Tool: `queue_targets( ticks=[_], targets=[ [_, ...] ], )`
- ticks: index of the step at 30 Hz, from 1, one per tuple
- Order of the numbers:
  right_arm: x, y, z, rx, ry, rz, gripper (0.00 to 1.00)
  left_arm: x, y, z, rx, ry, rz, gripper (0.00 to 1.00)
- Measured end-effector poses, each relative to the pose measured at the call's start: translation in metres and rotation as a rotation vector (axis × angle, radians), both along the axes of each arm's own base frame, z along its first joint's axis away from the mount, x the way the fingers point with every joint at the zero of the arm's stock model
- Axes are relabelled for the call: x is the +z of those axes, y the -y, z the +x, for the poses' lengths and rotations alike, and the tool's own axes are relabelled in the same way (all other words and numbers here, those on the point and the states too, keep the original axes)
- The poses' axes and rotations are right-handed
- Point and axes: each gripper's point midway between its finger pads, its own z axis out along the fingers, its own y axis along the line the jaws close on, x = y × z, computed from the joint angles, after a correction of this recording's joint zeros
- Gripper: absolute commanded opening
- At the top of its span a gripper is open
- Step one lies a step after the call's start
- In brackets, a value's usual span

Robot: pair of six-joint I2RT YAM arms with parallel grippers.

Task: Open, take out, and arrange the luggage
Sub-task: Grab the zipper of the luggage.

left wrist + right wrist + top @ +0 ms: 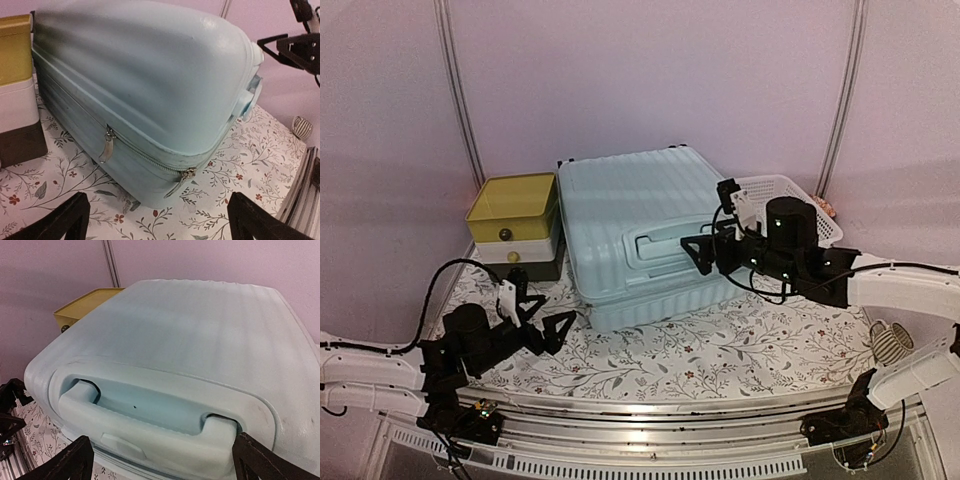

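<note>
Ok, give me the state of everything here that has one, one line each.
luggage: shut, lying flat on the table, handle side towards the arms
left gripper: open, holding nothing, near the luggage's zipped corner
right gripper: open, holding nothing, facing the handle
drawer box: both knobbed drawers pushed in
basket: upright, contents hidden behind the right arm

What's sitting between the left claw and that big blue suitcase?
Nothing but bare flowered tablecloth. The left wrist view shows the open left gripper facing the luggage at its zippered corner, with only that cloth in the gap.
</note>
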Motion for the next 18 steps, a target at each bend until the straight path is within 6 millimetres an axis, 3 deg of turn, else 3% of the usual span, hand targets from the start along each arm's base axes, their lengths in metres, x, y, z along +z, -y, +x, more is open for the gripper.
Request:
queue_targets(
  ticks=[4, 8, 14, 18],
  targets=[
    [-0.013, 0.026, -0.007, -0.073, -0.013, -0.001, 0.99, 0.014, -0.009, -0.001, 0.029, 0.014, -0.072, 0.95],
    [-0.029, 0.036, -0.011, -0.089, -0.032, -0.024, 0.99, 0.008, -0.011, -0.003, 0.026, -0.003, -0.07, 0.92],
    [-0.034, 0.033, -0.013, -0.069, -0.052, -0.022, 0.99, -0.016, -0.004, -0.004, 0.001, -0.059, -0.008, 0.78],
    [-0.044, 0.03, -0.013, -0.061, -0.084, -0.04, 0.99, -0.036, 0.001, -0.002, 0.001, -0.117, 0.044, 0.74]
  ],
)
